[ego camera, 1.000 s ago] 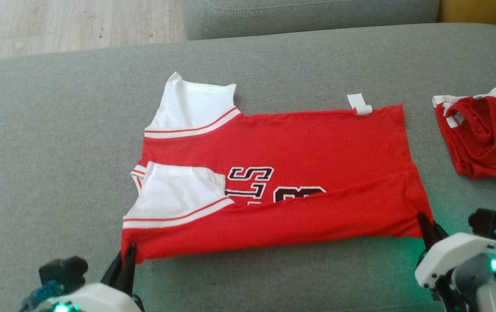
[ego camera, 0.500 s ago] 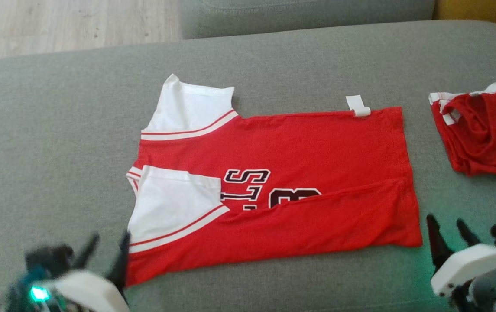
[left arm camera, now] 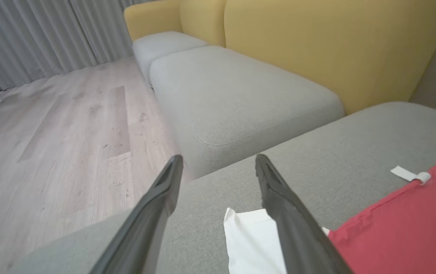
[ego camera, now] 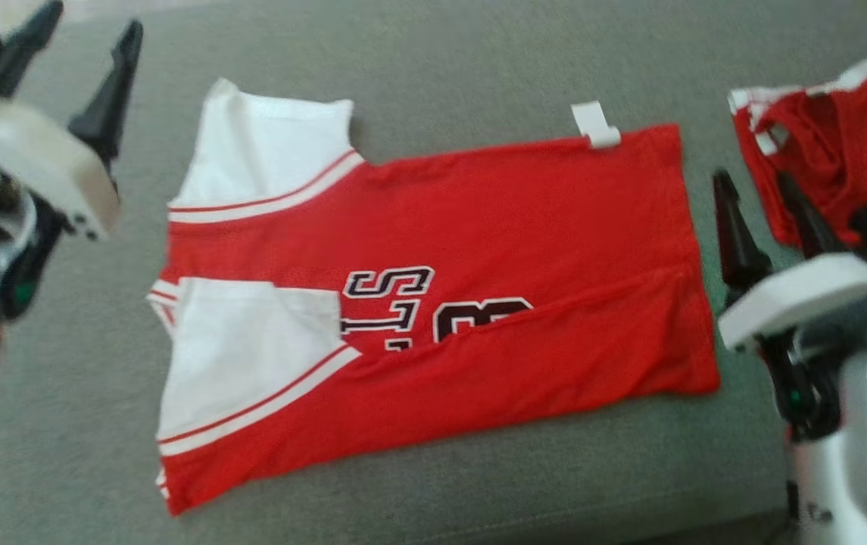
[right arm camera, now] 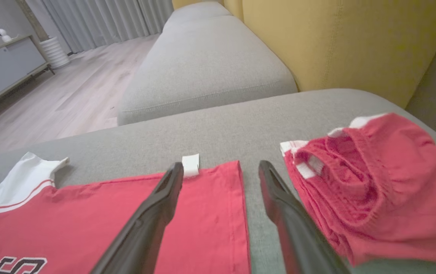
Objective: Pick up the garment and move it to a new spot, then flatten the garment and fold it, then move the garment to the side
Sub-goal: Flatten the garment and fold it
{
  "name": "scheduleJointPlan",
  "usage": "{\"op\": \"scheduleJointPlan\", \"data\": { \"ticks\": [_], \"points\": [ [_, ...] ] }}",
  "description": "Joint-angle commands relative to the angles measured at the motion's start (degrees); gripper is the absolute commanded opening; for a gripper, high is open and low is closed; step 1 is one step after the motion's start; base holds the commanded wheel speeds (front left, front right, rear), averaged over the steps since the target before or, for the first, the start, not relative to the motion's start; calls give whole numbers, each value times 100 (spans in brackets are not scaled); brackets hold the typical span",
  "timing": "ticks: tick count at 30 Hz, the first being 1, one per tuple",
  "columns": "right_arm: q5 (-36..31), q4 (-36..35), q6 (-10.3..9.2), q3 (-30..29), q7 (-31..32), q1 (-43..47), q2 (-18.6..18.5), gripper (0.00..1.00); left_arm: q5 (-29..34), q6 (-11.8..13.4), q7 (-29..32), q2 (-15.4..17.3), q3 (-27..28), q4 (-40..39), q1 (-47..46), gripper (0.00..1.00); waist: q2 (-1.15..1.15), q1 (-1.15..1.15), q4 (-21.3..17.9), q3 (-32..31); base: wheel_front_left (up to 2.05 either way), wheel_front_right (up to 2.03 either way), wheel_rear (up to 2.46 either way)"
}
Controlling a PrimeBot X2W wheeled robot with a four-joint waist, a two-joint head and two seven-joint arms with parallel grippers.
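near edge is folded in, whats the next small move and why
Probably bring the left pincer down at the far white sleeve and the right pincer at the far hem corner. Both are open, holding nothing; the jersey's near edge already lies folded over the lettering, the far one doesn't.

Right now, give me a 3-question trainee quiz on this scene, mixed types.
1. True or false: the left gripper and right gripper are both open, holding nothing.
2. Which side of the red jersey is folded over its lettering? A the near side; B the far side; C neither.
3. Fill in: the bunched red garment lies to the jersey's ___, by the robot's sides.
Key: 1 true; 2 A; 3 right.
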Motion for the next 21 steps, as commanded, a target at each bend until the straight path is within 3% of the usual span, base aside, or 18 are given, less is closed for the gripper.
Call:
{"op": "scheduleJointPlan", "data": {
  "ticks": [1, 7, 21],
  "points": [
    [8, -223, 21, 291, -20, -403, -44, 100, 63, -163, 231, 250, 144, 219, -562, 100, 0, -1, -380, 463, 0, 0, 0],
    [79, -158, 21, 687, -84, -940, -44, 100, 65, -375, 713, 157, -45, 1276, -1217, 100, 0, -1, -740, 1033, 0, 0, 0],
    [156, 107, 21, 961, -285, -1397, -44, 100, -91, -550, 1465, 280, -180, 2140, -1605, 100, 0, -1, -1104, 1526, 0, 0, 0]
  ]
}}
